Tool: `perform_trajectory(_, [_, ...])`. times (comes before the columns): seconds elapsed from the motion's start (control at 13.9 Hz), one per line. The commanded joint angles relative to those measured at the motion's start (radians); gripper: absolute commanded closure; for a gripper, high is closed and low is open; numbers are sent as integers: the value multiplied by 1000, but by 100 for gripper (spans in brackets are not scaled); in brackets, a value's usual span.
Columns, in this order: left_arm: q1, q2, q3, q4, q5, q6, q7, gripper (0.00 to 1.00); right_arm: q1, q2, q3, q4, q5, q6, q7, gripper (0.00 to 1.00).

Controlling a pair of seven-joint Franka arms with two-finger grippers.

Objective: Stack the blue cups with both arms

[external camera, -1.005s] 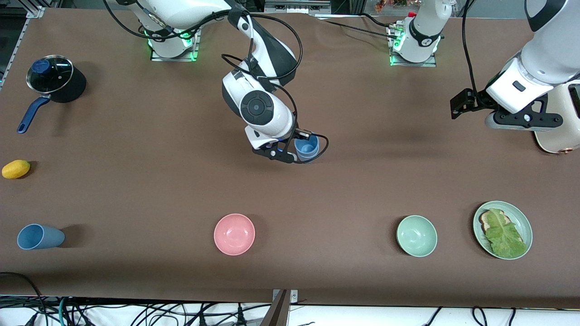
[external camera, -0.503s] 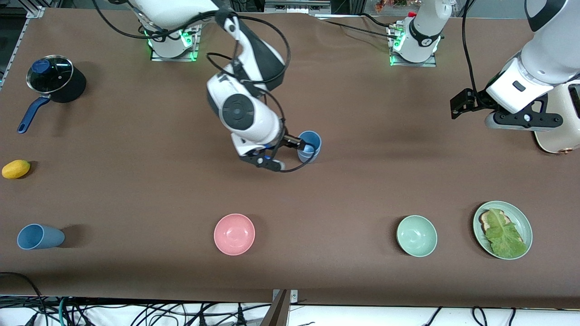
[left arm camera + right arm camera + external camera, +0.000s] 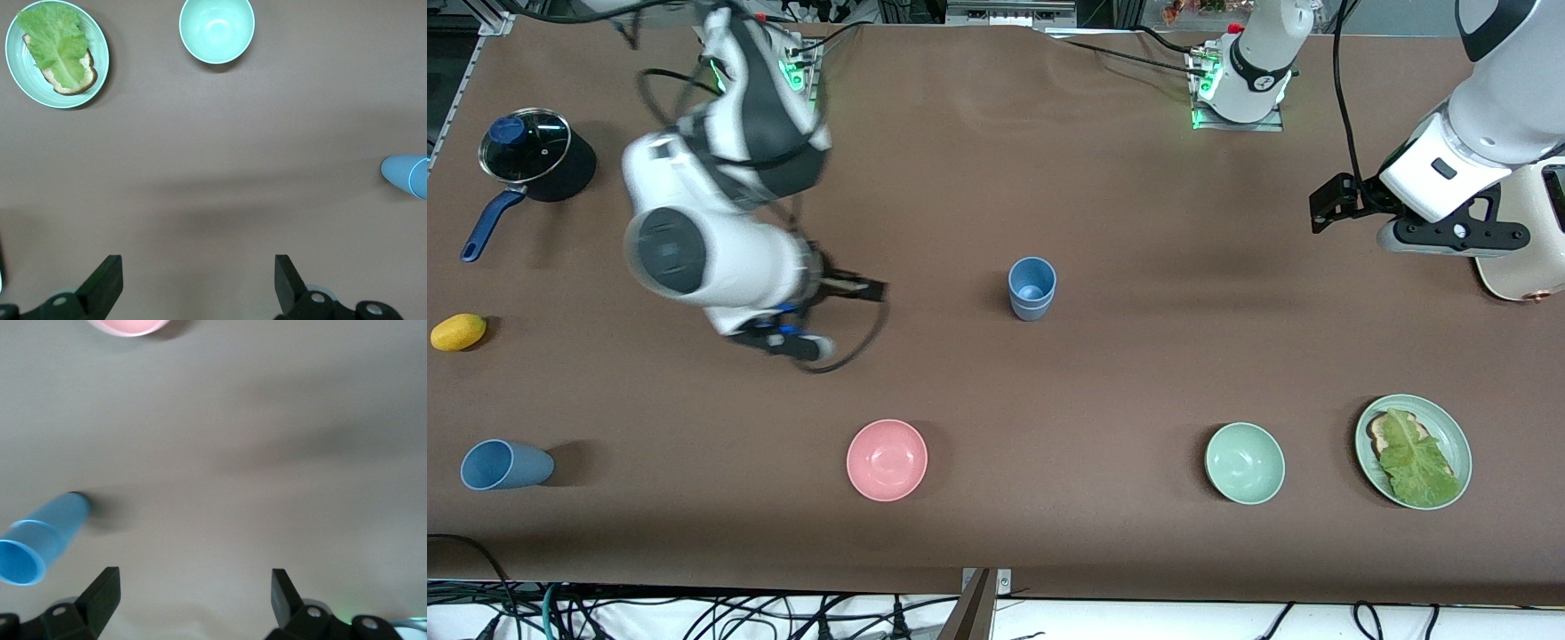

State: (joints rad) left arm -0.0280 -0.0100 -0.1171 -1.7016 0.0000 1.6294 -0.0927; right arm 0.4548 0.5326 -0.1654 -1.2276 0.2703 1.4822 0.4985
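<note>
Two blue cups [image 3: 1032, 289] stand nested and upright in the middle of the table; they also show in the left wrist view [image 3: 407, 175]. Another blue cup [image 3: 505, 465] lies on its side near the front edge at the right arm's end. My right gripper [image 3: 861, 292] is open and empty in the air, between the stack and the right arm's end; its jaws stand wide apart [image 3: 193, 593]. My left gripper [image 3: 1327, 209] is open and empty, waiting at the left arm's end [image 3: 199, 277].
A pink bowl [image 3: 887, 460], a pale green bowl [image 3: 1244, 462] and a green plate [image 3: 1449, 436] with lettuce on toast stand along the front. A lidded pot [image 3: 534, 156] and a yellow fruit [image 3: 458, 332] are at the right arm's end.
My right gripper has let go of the upper cup, leaving it nested in the lower one, and has swung away toward the right arm's end. The left arm has not moved.
</note>
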Motion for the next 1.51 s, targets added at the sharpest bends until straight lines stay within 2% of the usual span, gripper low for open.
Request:
perform_trajectory(0.0, [-15, -4, -3, 19, -17, -23, 21, 0, 11, -11, -133, -13, -6, -69, -197, 0])
perform_trajectory(0.14, [-20, -1, -18, 19, -17, -17, 19, 0, -31, -14, -170, -41, -14, -48, -311, 0])
perform_trajectory(0.22, [-21, -1, -24, 19, -15, -16, 19, 0, -69, -37, -166, -71, -29, -27, -340, 0])
perform_trajectory(0.36, [-21, 1, -44, 19, -14, -13, 18, 0, -91, -127, -143, -166, -113, 42, -377, 0])
perform_trajectory(0.5, [-21, 2, -45, 19, -12, -13, 19, 0, -186, -263, -18, -298, -227, 117, -373, 0])
perform_trajectory(0.57, [-23, 2, -45, 22, -14, -13, 19, 0, -240, -339, 42, -372, -253, 142, -370, 0])
perform_trajectory(0.72, [-21, 2, -45, 29, -14, -13, 22, 0, -324, -492, 84, -498, -238, 170, -344, 0])
perform_trajectory(0.86, [-24, 2, -45, 40, -17, -14, 21, 0, -451, -590, 199, -546, -238, 150, -333, 0])
perform_trajectory(0.93, [-24, 1, -49, 42, -15, -19, 19, 0, -485, -620, 231, -552, -238, 124, -333, 0])
perform_trajectory(1.44, [-18, -5, -65, 63, -14, -42, 19, 0, -493, -566, 230, -483, -241, 90, -340, 0])
